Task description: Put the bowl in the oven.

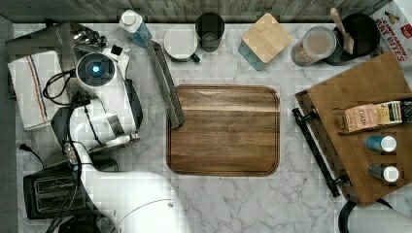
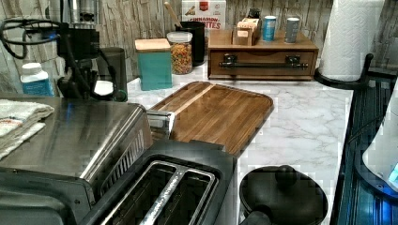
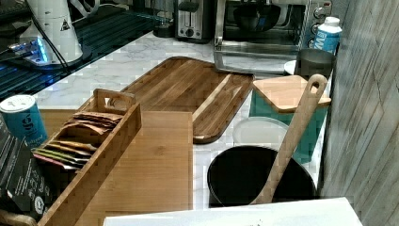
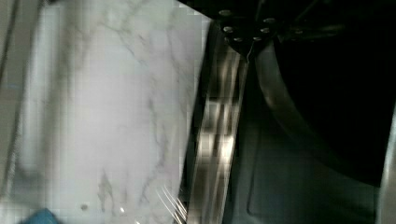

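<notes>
Pincer state: cannot tell; arm (image 1: 104,104) reaches over the oven (image 2: 70,140) at 9 o'clock in the top view. Bowl (image 3: 256,16) sits inside the oven cavity, seen in the right view at 12 o'clock, door (image 3: 244,49) dropped open toward the cutting board (image 1: 223,128) on the worktop (image 1: 243,204).

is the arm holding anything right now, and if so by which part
It cannot be told. The bowl sits inside the open oven with the arm reaching in over it, but where the arm meets the bowl is hidden.
</notes>
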`<action>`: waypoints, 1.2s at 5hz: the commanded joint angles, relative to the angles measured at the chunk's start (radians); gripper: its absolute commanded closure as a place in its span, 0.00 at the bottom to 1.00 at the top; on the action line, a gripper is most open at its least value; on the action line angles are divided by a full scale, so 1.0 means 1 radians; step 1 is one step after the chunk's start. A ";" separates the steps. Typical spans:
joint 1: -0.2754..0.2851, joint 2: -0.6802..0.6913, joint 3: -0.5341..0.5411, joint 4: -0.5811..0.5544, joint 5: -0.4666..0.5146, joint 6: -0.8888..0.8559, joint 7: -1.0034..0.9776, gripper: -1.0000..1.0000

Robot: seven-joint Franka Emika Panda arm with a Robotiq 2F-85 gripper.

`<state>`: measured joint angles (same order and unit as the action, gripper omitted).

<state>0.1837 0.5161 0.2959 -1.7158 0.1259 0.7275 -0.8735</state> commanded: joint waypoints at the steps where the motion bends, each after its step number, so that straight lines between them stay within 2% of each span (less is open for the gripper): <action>1: -0.126 0.172 0.063 0.338 0.175 -0.188 -0.142 1.00; 2: -0.148 0.260 0.097 0.452 0.236 -0.348 -0.170 1.00; 3: -0.143 0.285 0.097 0.502 0.276 -0.421 -0.185 0.00; 4: -0.156 0.203 0.082 0.414 0.272 -0.360 -0.160 0.00; 6: -0.297 0.025 0.090 0.223 0.347 -0.246 -0.168 0.00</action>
<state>-0.0306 0.7100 0.3506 -1.4961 0.3933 0.4053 -0.9907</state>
